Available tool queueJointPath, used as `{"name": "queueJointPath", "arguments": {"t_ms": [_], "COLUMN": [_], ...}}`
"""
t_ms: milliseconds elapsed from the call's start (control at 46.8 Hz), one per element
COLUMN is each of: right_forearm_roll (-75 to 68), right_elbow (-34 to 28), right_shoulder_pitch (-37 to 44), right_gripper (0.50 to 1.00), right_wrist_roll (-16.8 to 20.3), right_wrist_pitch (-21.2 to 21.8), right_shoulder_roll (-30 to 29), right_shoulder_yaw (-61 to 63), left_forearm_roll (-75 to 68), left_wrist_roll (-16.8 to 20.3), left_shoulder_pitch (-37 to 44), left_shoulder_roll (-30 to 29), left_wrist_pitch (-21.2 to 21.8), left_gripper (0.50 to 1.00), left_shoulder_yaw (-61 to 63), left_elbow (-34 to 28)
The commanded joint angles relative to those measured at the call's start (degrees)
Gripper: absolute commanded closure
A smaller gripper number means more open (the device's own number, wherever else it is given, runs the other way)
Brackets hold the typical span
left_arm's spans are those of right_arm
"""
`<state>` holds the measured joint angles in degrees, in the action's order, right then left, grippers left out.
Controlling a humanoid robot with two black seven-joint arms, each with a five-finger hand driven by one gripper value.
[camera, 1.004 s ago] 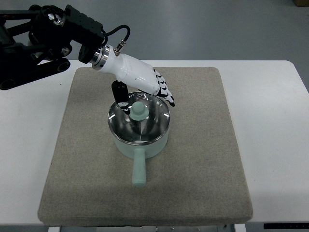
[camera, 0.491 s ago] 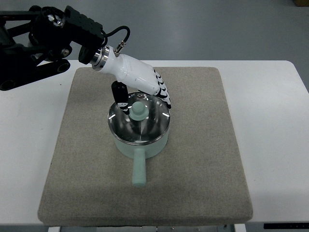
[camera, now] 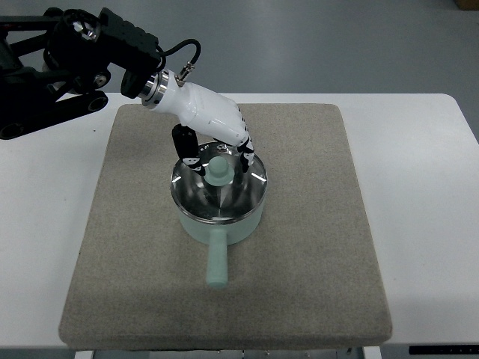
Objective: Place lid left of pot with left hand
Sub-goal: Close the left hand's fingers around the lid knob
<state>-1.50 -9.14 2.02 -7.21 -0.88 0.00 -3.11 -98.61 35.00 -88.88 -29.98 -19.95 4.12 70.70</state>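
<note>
While poised over the far rim of the pot, left robot hand curled partway around the knob, thumb on its left, fingers on its right, not visibly clamped. Lid seated on pot, directly beneath and just toward the near side of the palm. Pot handle pointing to the near edge of the mat; bare mat to the left. Right hand unseen.

One steep overhead view with the arm reaching in from the far left, fairly near
</note>
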Motion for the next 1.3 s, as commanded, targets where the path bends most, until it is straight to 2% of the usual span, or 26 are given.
{"name": "queueJointPath", "arguments": {"t_ms": [0, 64, 107, 1282], "right_forearm_roll": [0.0, 0.0, 0.0, 0.0], "right_elbow": [0.0, 0.0, 0.0, 0.0], "right_shoulder_pitch": [0.0, 0.0, 0.0, 0.0], "right_gripper": [0.576, 0.576, 0.576, 0.576], "right_wrist_roll": [0.0, 0.0, 0.0, 0.0], "right_wrist_pitch": [0.0, 0.0, 0.0, 0.0], "right_shoulder_roll": [0.0, 0.0, 0.0, 0.0], "right_shoulder_yaw": [0.0, 0.0, 0.0, 0.0], "left_forearm_roll": [0.0, 0.0, 0.0, 2.1], "left_wrist_roll": [0.0, 0.0, 0.0, 0.0], "left_shoulder_pitch": [0.0, 0.0, 0.0, -0.1], "left_shoulder_roll": [0.0, 0.0, -0.1, -2.7], "left_wrist_pitch": [0.0, 0.0, 0.0, -0.3], "left_gripper": [0.868, 0.913, 1.0, 1.0], "left_shoulder_yaw": [-0.1, -0.1, 0.0, -3.1], "left_elbow": [0.0, 0.0, 0.0, -0.1]}}
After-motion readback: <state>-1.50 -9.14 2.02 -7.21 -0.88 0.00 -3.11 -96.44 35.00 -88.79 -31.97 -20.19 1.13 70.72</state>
